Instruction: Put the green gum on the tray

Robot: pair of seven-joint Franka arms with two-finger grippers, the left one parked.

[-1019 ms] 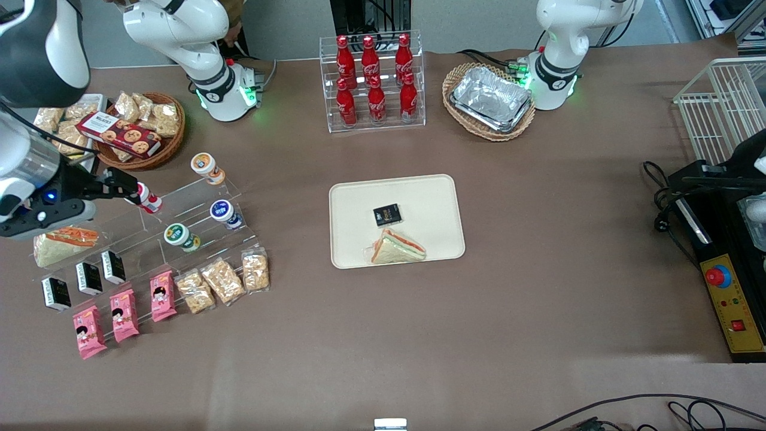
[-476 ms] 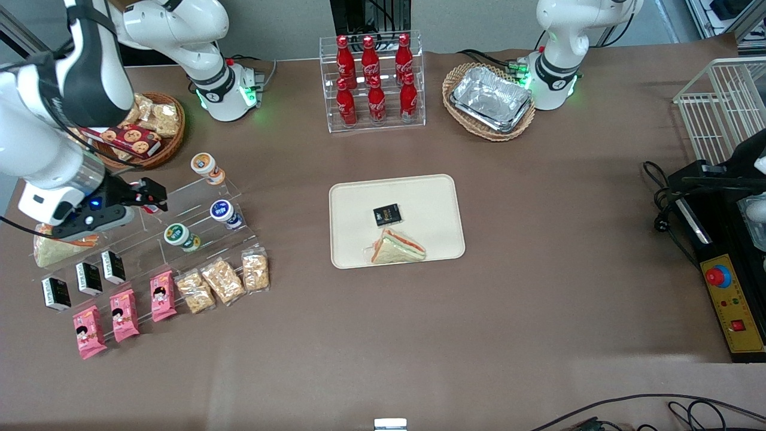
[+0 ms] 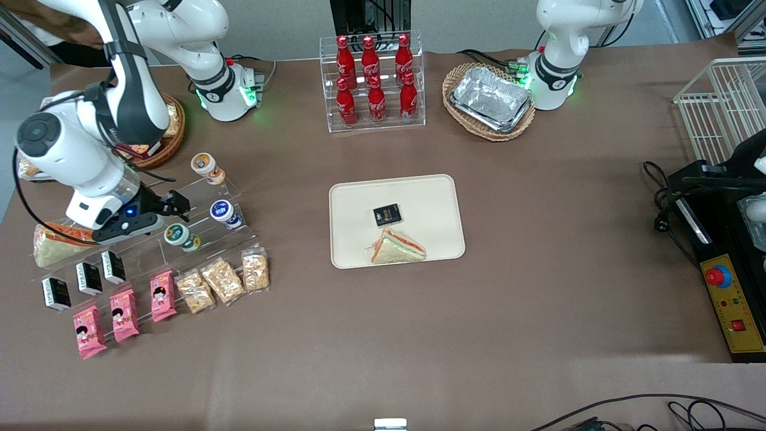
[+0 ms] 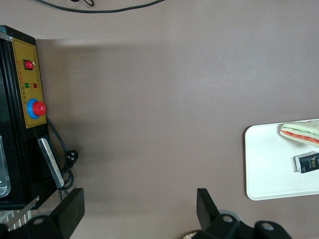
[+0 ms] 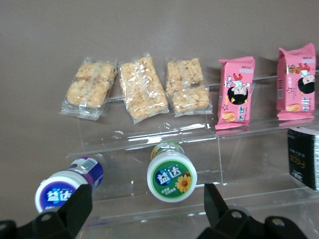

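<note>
My gripper [image 5: 144,209], fingers apart, hovers just short of the green gum [image 5: 172,177]; next I must straddle it, then carry it to the tray [image 3: 353,200].

Bright, even overhead light fills all three views, with only soft, faint shadows on the brown table covering [image 3: 538,287]. The crinkled silver foil trays [image 3: 492,99] and clear acrylic stepped stand [image 5: 164,144] catch small glints. The black two-finger gripper [image 5: 144,211], open above the stand, looks blurred close to its wrist camera, while the green-labelled white gum canister [image 5: 171,172] appears sharp
</note>
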